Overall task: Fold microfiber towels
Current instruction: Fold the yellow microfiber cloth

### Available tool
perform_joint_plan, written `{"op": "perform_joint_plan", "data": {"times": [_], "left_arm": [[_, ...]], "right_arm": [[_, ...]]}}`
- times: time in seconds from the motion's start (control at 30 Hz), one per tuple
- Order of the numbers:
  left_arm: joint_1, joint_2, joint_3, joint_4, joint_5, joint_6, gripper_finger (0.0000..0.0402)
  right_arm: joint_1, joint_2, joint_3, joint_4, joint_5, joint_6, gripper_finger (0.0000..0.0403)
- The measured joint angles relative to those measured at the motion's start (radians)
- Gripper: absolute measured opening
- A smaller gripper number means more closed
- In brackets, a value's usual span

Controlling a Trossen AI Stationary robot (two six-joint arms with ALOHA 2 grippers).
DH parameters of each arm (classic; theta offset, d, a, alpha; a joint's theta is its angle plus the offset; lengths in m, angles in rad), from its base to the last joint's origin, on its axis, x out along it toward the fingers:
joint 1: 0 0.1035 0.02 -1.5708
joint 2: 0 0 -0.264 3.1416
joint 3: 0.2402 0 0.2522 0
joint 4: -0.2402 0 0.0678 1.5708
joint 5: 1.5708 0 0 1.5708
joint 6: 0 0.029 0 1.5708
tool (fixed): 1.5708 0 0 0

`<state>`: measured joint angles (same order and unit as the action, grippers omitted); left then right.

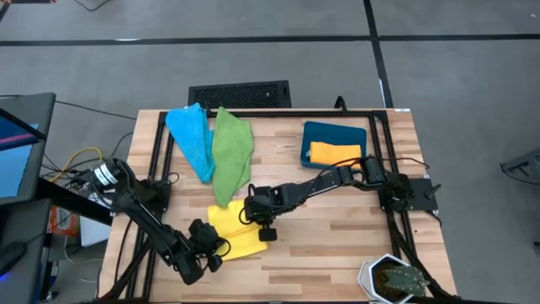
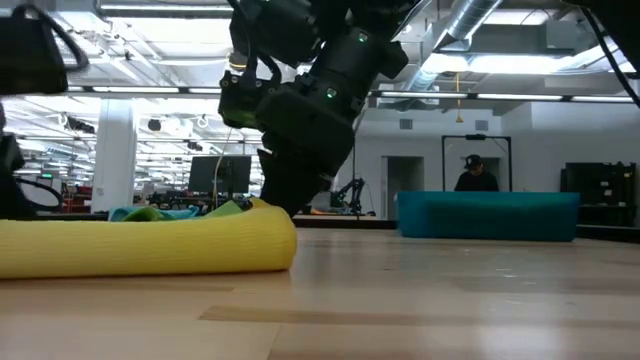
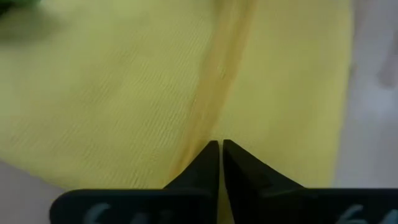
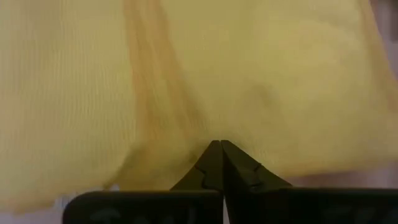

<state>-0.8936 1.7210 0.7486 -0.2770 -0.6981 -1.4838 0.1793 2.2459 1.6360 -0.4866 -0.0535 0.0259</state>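
High view: a yellow towel (image 1: 232,230) lies folded on the near middle of the wooden table (image 1: 337,245). The left gripper (image 1: 221,247) sits at its near-left edge and the right gripper (image 1: 263,232) at its right side. Farther back, a green towel (image 1: 230,154) lies with a light blue towel (image 1: 191,136) just to its left, their edges touching. A dark teal bin (image 1: 334,135) at the far right holds an orange towel (image 1: 334,153). A potted plant (image 1: 396,279) stands at the near right corner.

Low view: the yellow towel (image 2: 140,243) lies as a thick roll on the left of the table, with a dark arm (image 2: 310,100) coming down behind its right end. The teal bin (image 2: 487,215) stands on the right, and a person (image 2: 474,175) shows in the room behind it.

Left wrist view: the left gripper (image 3: 220,149) has its fingers pinched together on a crease of the yellow towel (image 3: 124,93).

Right wrist view: the right gripper (image 4: 220,149) is likewise clamped shut on the yellow towel (image 4: 261,81), at its edge.
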Motion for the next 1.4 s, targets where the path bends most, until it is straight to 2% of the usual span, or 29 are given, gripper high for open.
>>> {"op": "perform_joint_plan", "data": {"times": [0.2, 0.33, 0.4, 0.53, 0.7, 0.77, 0.93, 1.0, 1.2, 1.4], "left_arm": [[-0.003, 0.047, 0.003, 0.006, -0.014, -0.022, 0.0002], [-0.002, 0.045, 0.002, 0.008, -0.016, -0.002, 0.0002], [-0.002, 0.045, 0.002, 0.008, -0.015, -0.002, 0.0002], [-0.002, 0.045, 0.002, 0.008, -0.015, -0.002, 0.0], [-0.002, 0.046, 0.002, 0.006, -0.025, -0.003, 0.0], [-0.001, 0.047, 0.001, 0.007, -0.034, -0.003, 0.0], [0.002, 0.048, 0.0, 0.007, -0.04, -0.003, 0.0], [0.003, 0.048, 0.0, 0.007, -0.039, -0.003, 0.0], [0.006, 0.036, 0.0, 0.007, -0.032, -0.002, 0.0], [0.007, -0.054, 0.04, -0.149, 0.008, 0.012, 0.0]], "right_arm": [[-0.02, -0.072, -0.001, -0.039, 0.025, 0.015, 0.001], [-0.025, -0.15, -0.001, -0.054, 0.048, 0.083, 0.0014], [-0.005, -0.197, -0.028, 0.031, 0.053, 0.121, 0.0015], [0.084, -0.25, -0.167, 0.355, 0.098, 0.192, 0.0006], [0.177, -0.212, -0.339, 0.618, 0.28, 0.266, 0.0011], [0.186, -0.211, -0.375, 0.646, 0.318, 0.287, 0.0011], [0.166, -0.172, -0.426, 0.632, 0.315, 0.341, 0.0006], [0.163, -0.141, -0.427, 0.69, 0.311, 0.376, 0.001], [0.169, -0.087, -0.428, 0.681, 0.32, 0.436, 0.001], [0.166, -0.086, -0.426, 0.652, 0.332, 0.465, 0.0012]]}}
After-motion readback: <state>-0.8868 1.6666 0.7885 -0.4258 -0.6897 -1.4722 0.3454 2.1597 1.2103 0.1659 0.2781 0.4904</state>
